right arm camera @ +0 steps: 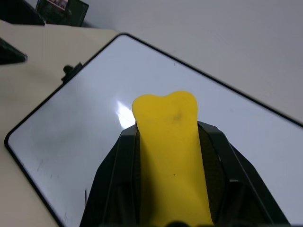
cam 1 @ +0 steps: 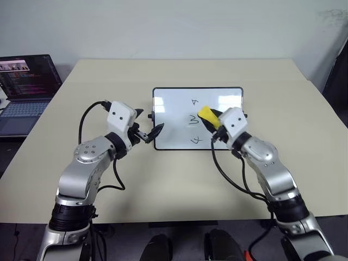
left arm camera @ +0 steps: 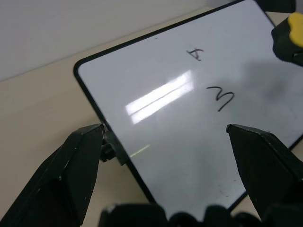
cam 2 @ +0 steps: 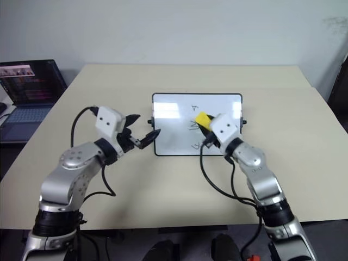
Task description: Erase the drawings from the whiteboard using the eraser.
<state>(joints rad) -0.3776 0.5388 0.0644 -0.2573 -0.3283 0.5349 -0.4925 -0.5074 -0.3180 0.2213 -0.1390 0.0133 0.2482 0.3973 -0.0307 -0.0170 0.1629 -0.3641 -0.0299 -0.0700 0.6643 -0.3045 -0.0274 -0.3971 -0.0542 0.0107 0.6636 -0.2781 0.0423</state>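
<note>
The whiteboard (cam 1: 174,114) stands tilted on the table's middle. Three drawings run down its middle: one far (cam 1: 194,101), one in the middle (cam 1: 192,120), one near (cam 1: 197,141). My right gripper (cam 1: 212,119) is shut on the yellow eraser (cam 1: 206,115) and holds it above the board, beside the middle drawing. The eraser (right arm camera: 170,156) sits squeezed between both black fingers. My left gripper (cam 1: 149,122) stands open at the board's left short side, near its small knob (left arm camera: 108,147). Whether it touches the board I cannot tell.
An open laptop (cam 1: 27,92) stands off the table's far left corner. The beige table (cam 1: 163,179) stretches bare around the board on all sides. A white wall closes the back.
</note>
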